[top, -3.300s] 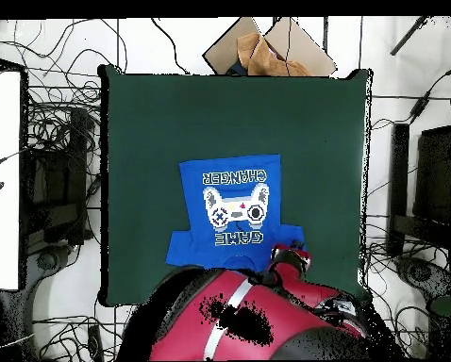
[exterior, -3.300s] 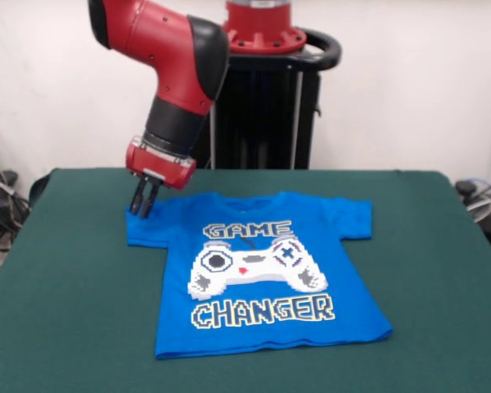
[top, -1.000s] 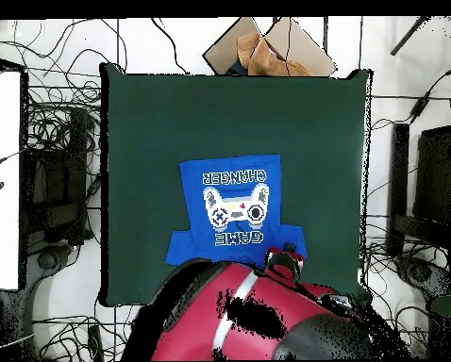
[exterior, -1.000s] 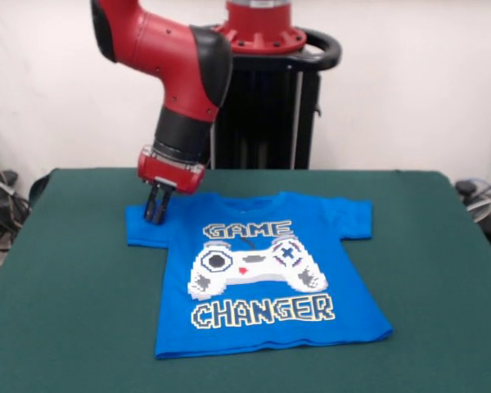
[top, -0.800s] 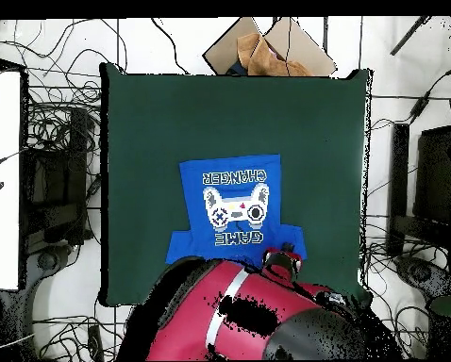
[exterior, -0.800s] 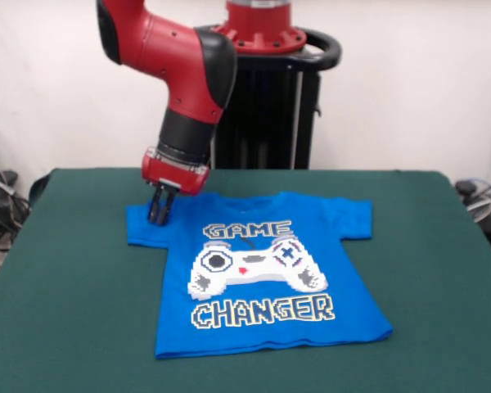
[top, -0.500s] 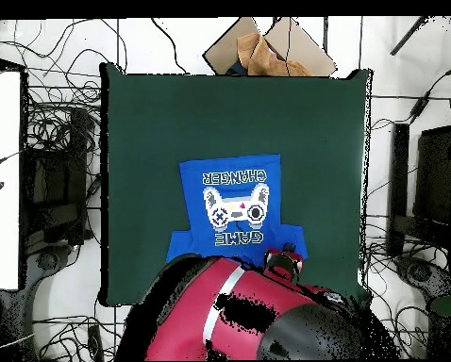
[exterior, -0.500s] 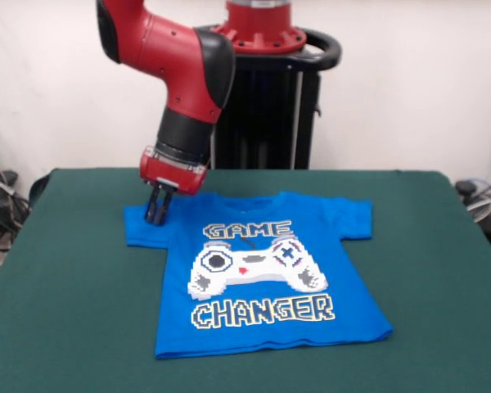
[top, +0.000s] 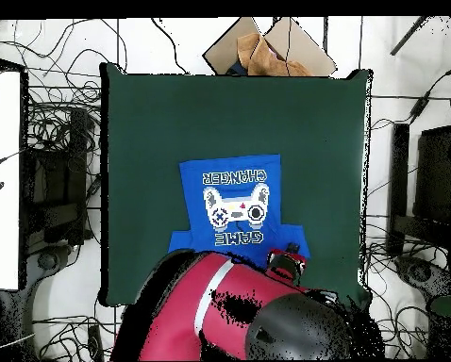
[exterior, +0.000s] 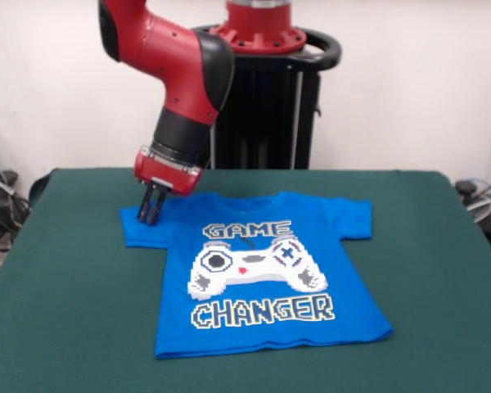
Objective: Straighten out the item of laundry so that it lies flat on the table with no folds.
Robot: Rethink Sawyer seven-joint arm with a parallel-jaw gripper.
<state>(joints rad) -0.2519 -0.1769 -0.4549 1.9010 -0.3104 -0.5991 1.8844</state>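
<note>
The bright blue T-shirt (exterior: 266, 266) lies face up near the middle of the dark green table (exterior: 65, 311), with its "GAME CHANGER" controller print showing. Its body looks flat and both sleeves are spread out. My gripper (exterior: 150, 214) points down at the shirt's right sleeve, fingers close together, pinching the sleeve cloth at the table surface. In the overhead view the shirt (top: 231, 203) lies toward the table's (top: 173, 113) lower half, and the gripper (top: 288, 257) is at the shirt's lower right sleeve, mostly hidden under the red arm.
The black pedestal (exterior: 266, 115) stands behind the table's far edge. In the overhead view a cardboard box with brown paper (top: 267, 49) sits beyond the table's top edge. Cables and dark gear lie on the floor on both sides.
The gripper has moved a little to the left in the front view, and the sleeve's edge has shifted left with it. The rest of the shirt has not moved.
</note>
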